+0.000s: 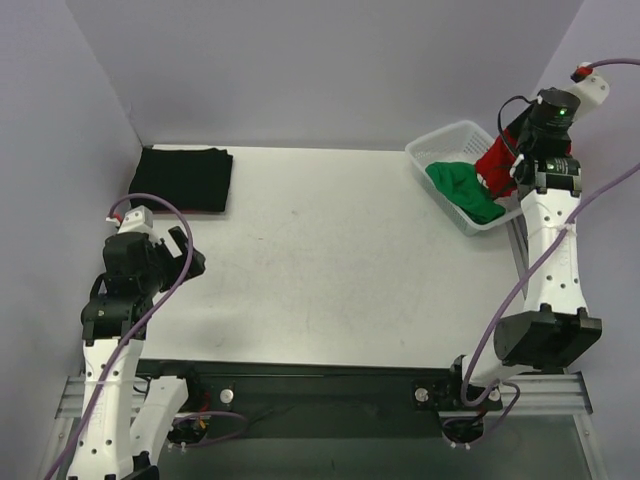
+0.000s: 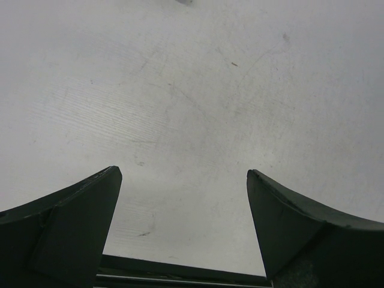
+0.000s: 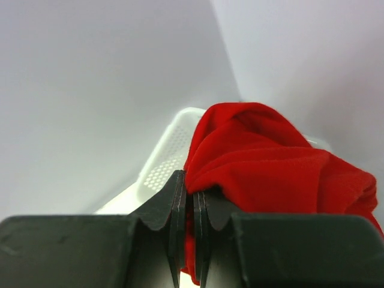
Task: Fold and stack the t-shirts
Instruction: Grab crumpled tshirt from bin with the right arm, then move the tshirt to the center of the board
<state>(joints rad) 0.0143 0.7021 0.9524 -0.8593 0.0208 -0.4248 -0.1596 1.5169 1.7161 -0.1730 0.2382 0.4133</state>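
A black t-shirt lies folded at the table's far left. A green t-shirt lies crumpled in the white mesh basket at the far right. My right gripper is shut on the red t-shirt and holds it lifted over the basket; in the right wrist view the red cloth bunches between and beside the closed fingers, gripper. My left gripper is open and empty above bare table at the left; it also shows in the left wrist view.
The basket's rim shows behind the red cloth. Grey walls close in the back and both sides. The table's front edge with a black rail runs between the arm bases.
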